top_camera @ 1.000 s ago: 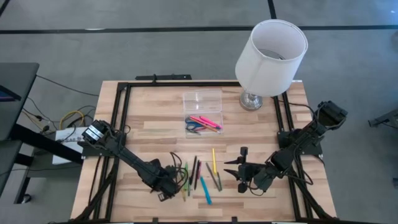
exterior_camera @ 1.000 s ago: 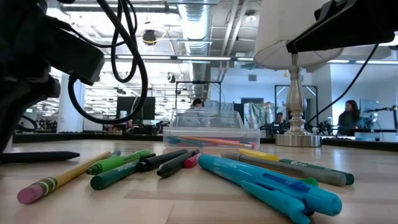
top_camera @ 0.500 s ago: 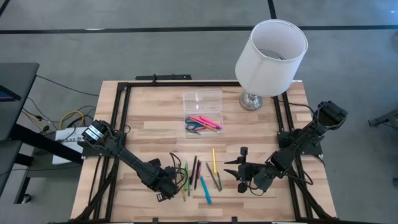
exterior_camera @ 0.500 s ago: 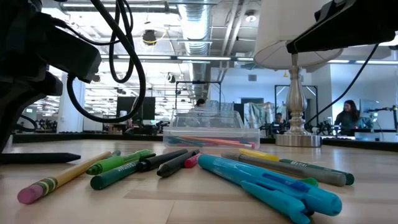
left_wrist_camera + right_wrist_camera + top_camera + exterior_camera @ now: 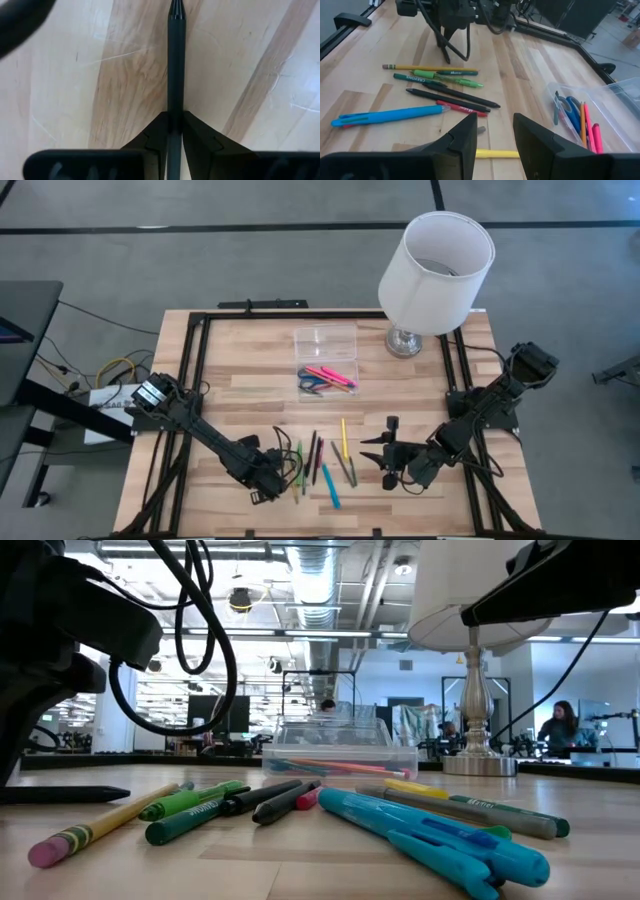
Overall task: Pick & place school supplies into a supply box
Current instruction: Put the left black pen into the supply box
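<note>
Several pens, pencils and markers [image 5: 320, 460] lie side by side on the wooden table near its front edge. A black pen [image 5: 175, 60] lies flat at the left of this group, also seen in the low view [image 5: 60, 794]. My left gripper [image 5: 175, 117] points straight down over it, shut on it [image 5: 262, 485]. My right gripper [image 5: 495, 135] hangs open above the table right of the group [image 5: 385, 452], holding nothing. The clear supply box [image 5: 325, 375] stands open farther back, with blue-handled scissors and pink markers inside. My left gripper pinches the black pen's barrel [image 5: 175, 107] between its two fingers, some way back from the tapered end [image 5: 176, 7]. The fingers come from above and stand one on each side of the barrel. The pen lies flat on the table; its other end is hidden under the gripper.
A lamp with a white shade [image 5: 435, 270] stands at the back right, beside the box. A yellow pen [image 5: 495, 153] lies left of my right gripper's finger tips. A black frame [image 5: 200, 350] runs along the table's left, far and right edges. People show in the room behind.
My left wrist has turned a little above the black pen, its cable swinging with it. The pen lies where it was.
</note>
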{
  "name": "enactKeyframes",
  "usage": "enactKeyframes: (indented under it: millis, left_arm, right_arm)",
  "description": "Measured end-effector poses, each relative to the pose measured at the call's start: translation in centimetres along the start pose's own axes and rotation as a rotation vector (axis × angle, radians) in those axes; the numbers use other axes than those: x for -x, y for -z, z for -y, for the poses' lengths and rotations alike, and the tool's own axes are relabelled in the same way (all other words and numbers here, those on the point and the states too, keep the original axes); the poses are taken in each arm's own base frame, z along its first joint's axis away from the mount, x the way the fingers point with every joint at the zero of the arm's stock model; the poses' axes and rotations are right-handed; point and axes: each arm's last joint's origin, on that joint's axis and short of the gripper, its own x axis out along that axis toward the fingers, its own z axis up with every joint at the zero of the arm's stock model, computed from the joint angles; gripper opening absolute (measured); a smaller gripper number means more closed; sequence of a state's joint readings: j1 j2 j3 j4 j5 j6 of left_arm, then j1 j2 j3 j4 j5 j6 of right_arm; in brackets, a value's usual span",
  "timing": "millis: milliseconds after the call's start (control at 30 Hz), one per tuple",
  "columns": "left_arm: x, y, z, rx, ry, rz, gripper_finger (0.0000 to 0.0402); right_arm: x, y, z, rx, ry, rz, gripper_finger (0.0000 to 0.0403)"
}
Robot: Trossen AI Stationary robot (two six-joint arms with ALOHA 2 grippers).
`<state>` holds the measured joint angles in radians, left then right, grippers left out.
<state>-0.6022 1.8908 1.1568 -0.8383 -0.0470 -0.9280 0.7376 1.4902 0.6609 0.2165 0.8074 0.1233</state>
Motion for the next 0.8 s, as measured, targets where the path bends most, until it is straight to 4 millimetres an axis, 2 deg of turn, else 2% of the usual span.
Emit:
enactKeyframes:
  millis: [333, 800]
  left_arm:
    - [0.0, -0.1, 0.1, -0.019, 0.027, -0.014, 0.0044]
    - [0.0, -0.2, 0.2, -0.036, 0.034, 0.007, 0.0044]
  right_arm:
    - [0.0, 0.0, -0.1, -0.024, -0.041, -0.008, 0.0122]
    - [-1.2, 0.0, 1.2, -0.019, -0.001, -0.033, 0.0122]
